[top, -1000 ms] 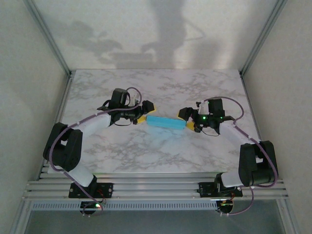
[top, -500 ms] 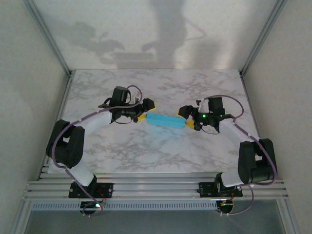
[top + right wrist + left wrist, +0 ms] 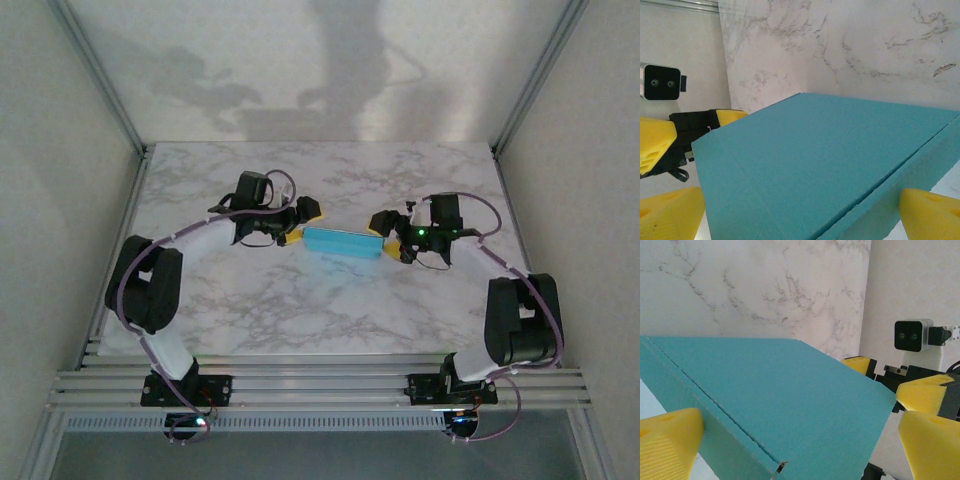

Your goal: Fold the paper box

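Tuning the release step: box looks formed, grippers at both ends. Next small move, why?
Probably keep both grippers on the ends and carry the box on toward the back. The paper box is up above the table as a closed turquoise block, no flap standing up, and the left gripper and right gripper each straddle one end with jaws open, holding the box between them.

I am counting one paper box (image 3: 343, 243) and one marble table (image 3: 300, 310). I am working with two arms, each carrying one gripper, so two in all: my left gripper (image 3: 301, 223) and my right gripper (image 3: 388, 233). Each is showing two yellow fingertips (image 3: 667, 442), making four, and in the left wrist view I am seeing all four at once, plus one camera (image 3: 912, 335) sitting on the opposite wrist
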Robot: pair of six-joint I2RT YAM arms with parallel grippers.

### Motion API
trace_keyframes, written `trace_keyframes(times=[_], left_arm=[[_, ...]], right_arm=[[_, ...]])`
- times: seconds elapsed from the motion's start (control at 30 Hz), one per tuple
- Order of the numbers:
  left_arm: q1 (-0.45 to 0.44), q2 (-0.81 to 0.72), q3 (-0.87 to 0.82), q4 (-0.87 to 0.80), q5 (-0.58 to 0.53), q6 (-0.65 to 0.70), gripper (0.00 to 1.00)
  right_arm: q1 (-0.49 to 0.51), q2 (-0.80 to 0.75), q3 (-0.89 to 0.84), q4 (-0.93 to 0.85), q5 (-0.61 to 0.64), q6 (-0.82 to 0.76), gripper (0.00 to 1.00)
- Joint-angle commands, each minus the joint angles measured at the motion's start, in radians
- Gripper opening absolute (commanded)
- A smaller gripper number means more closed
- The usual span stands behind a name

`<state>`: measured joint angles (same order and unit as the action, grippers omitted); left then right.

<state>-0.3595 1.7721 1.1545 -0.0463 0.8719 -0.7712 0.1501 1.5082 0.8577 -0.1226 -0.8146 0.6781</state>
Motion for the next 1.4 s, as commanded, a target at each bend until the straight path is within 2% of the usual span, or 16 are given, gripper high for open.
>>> trace_keyframes(times=[0.0, 0.43, 1.13, 1.37], left_arm=[[0.008, 0.028, 0.048, -0.016, 0.033, 0.008, 0.99], [0.023, 0.102, 0.142, -0.058, 0.041, 0.024, 0.99], [0.05, 0.121, 0.209, -0.117, 0.021, 0.065, 0.99], [0.073, 0.062, 0.231, -0.191, -0.021, 0.133, 0.99]], right_arm=[[-0.007, 0.028, 0.034, 0.025, -0.046, 0.01, 0.99], [-0.035, 0.093, 0.103, 0.004, -0.049, -0.007, 0.99], [-0.056, 0.129, 0.17, -0.052, -0.035, -0.05, 0.99], [-0.057, 0.062, 0.184, -0.176, 0.016, -0.198, 0.99]])
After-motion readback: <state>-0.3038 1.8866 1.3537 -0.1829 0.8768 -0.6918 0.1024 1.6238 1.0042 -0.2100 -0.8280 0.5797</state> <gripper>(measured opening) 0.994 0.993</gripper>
